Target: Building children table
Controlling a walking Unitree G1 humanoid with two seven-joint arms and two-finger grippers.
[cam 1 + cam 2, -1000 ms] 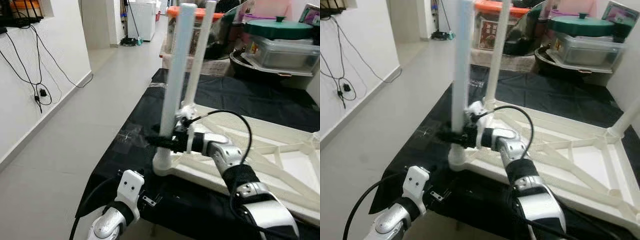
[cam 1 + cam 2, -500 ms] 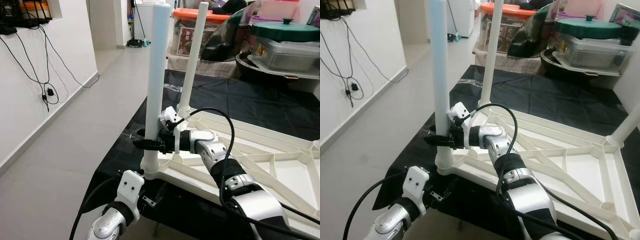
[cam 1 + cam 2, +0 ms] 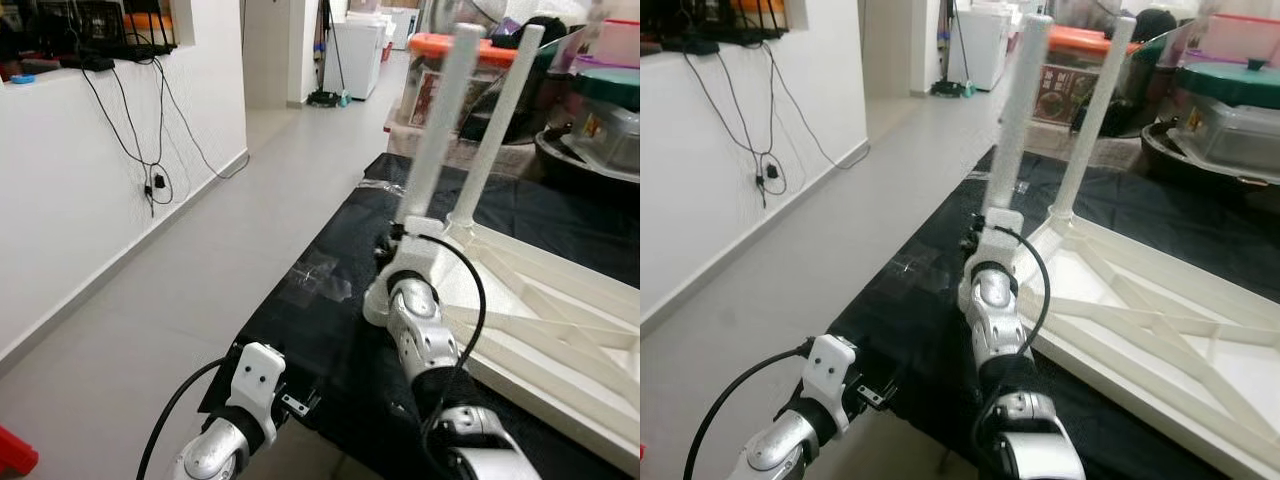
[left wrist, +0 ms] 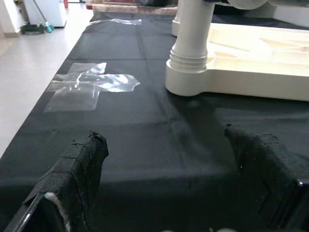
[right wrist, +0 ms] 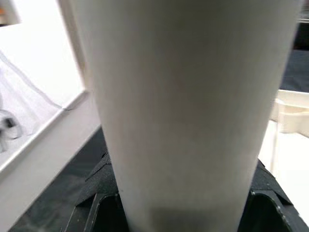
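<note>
A white plastic children's table [image 3: 545,300] lies upside down on a black cloth [image 3: 330,300]. Two of its legs stand upright at the near-left end: the near leg [image 3: 437,130] and the one behind it [image 3: 497,120]. My right gripper [image 3: 985,228] is shut on the near leg just above its socket, mostly hidden behind my wrist. In the right wrist view the leg [image 5: 183,96] stands between my black fingers [image 5: 104,186]. My left gripper [image 4: 169,179] hangs open, low at the cloth's front edge, short of the leg socket [image 4: 190,63].
Crumpled clear tape [image 4: 91,84] is stuck on the cloth left of the socket. Storage boxes and lidded containers [image 3: 1230,110] crowd the back. A white wall with hanging cables [image 3: 150,150] runs along the left, with open grey floor [image 3: 200,260] beside the table.
The whole picture has shifted, so the camera moved. My right forearm now points straight ahead at the leg instead of across; the gripper stays shut on it. The left arm looks unchanged.
</note>
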